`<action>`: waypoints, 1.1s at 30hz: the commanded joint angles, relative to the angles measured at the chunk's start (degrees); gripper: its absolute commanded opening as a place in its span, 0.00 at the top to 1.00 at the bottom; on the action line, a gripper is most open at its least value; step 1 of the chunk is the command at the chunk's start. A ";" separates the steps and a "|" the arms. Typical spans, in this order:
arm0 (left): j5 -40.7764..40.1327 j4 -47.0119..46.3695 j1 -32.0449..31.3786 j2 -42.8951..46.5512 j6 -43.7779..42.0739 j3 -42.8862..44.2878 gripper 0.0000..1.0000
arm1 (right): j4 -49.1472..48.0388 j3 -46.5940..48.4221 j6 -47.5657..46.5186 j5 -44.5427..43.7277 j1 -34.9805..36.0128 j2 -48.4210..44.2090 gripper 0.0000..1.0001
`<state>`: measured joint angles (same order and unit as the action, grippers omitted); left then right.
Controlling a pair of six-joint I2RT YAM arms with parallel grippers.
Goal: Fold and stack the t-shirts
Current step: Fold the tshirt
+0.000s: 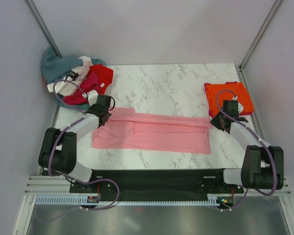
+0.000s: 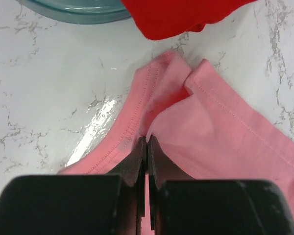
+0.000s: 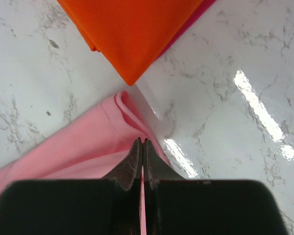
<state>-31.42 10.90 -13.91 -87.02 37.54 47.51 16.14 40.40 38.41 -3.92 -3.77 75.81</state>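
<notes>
A light pink t-shirt (image 1: 157, 133) lies folded into a long band across the middle of the table. My left gripper (image 1: 104, 113) is shut on its far left corner; the left wrist view shows the black jaws (image 2: 147, 142) pinching pink cloth (image 2: 220, 132). My right gripper (image 1: 219, 120) is shut on its far right corner, pink cloth (image 3: 83, 152) pinched at the tips (image 3: 142, 143). A folded bright orange t-shirt (image 1: 229, 97) lies at the far right over a magenta one, also in the right wrist view (image 3: 132, 29).
A heap of unfolded shirts sits at the far left corner: teal-grey (image 1: 56, 66), red (image 1: 100, 77), white and magenta. The red shirt (image 2: 186, 14) and the rim of a teal tub (image 2: 73, 10) lie just beyond my left gripper. Grey walls enclose the marble table (image 1: 171, 83).
</notes>
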 commanded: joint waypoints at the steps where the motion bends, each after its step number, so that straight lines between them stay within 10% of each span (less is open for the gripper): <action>1: -3.47 0.26 0.03 3.61 2.98 -1.27 0.98 | -2.60 -2.34 1.40 -1.96 -0.54 -2.85 1.00; 14: -4.08 2.90 0.02 9.24 6.66 -7.16 0.96 | -4.36 -8.66 3.51 -2.40 -0.54 -6.81 0.97; 20: -4.00 4.39 -0.94 13.36 9.49 -8.84 0.79 | -8.14 -13.06 5.88 -3.63 -0.45 -13.49 0.61; 25: -3.39 7.03 -1.21 17.85 7.55 -7.17 0.56 | -8.15 -10.27 1.85 -3.99 2.78 -16.13 0.60; 33: 4.34 10.46 -0.94 17.52 7.45 0.12 0.47 | -5.85 2.12 0.25 0.30 17.64 -6.92 0.62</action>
<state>-29.52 20.18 -14.92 -68.73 44.05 43.64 11.18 37.63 39.38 -7.05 10.07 65.49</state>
